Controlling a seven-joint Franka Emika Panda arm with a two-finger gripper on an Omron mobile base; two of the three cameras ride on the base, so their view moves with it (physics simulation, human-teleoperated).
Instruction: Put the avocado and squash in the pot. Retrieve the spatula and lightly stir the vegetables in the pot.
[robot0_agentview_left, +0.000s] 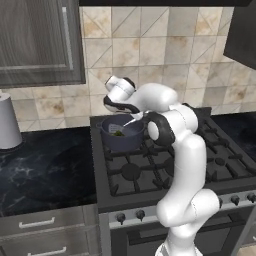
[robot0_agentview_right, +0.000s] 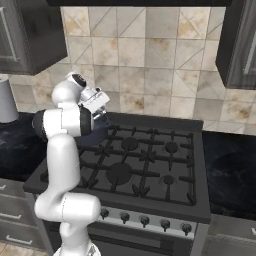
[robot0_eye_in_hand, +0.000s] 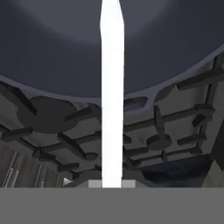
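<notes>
Stove (robot0_agentview_left: 150, 170): lower centre of left base view. Pot (robot0_agentview_left: 121, 136): rear left burner, centre frame, green vegetable (robot0_agentview_left: 118, 133) inside. Spatula (robot0_eye_in_hand: 112, 96): pale handle running up mid-frame in hand view, head (robot0_agentview_left: 115, 128) in pot. Gripper (robot0_agentview_left: 136, 119): closed tight on spatula handle.

Pale spatula (robot0_eye_in_hand: 112, 87) slants into the dark pot (robot0_agentview_left: 121, 136) holding green squash (robot0_agentview_left: 118, 133).
</notes>
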